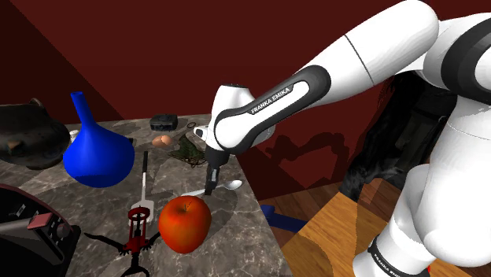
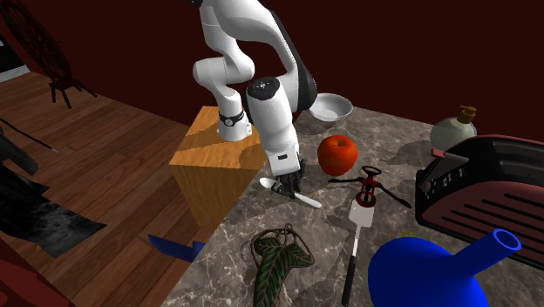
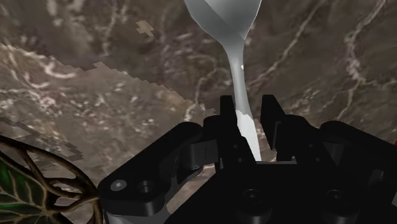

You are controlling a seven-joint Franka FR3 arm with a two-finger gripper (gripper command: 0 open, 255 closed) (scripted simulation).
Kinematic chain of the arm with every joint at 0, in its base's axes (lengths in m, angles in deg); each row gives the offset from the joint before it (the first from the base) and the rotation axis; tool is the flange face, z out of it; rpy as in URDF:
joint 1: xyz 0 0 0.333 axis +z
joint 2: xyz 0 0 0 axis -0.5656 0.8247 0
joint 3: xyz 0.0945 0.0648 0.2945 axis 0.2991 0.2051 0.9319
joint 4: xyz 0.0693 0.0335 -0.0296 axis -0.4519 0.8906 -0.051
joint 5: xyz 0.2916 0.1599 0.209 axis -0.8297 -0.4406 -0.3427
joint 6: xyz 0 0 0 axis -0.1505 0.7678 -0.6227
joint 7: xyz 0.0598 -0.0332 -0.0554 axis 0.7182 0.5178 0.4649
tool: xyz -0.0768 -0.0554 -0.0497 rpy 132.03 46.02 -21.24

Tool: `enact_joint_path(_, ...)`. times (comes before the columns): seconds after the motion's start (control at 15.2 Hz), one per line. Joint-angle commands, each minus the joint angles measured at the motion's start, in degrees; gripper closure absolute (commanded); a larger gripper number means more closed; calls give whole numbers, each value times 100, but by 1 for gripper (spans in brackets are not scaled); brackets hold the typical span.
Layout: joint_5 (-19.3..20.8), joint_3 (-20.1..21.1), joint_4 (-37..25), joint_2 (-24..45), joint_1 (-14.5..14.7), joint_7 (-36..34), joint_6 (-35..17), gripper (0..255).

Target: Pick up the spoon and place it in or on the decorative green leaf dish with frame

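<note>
End effector (image 3: 248, 105) at spoon (image 3: 224, 16) handle | spoon: pale grey, glossy

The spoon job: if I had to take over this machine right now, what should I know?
Gripper: open around the handle of the spoon, low near the edge of the marble counter, beside the apple.
Leaf dish: on the same counter, nothing in it.
Done: spoon reached.
Left: grasp it, lift it, carry it to the dish, release.

"franka emika" in white letters on dark band of arm (image 1: 271, 98) forearm.
</note>
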Motion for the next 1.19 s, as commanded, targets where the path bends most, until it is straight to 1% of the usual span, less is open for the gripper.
enact_joint_path(0.0, 0, 0, 0, 0, 0, 0, 0, 255)
enact_joint_path(0.4, 0, 0, 1, 0, 0, 0, -2, 255)
enact_joint_path(1.12, 135, -34, -308, -496, -25, -217, 789, 255)
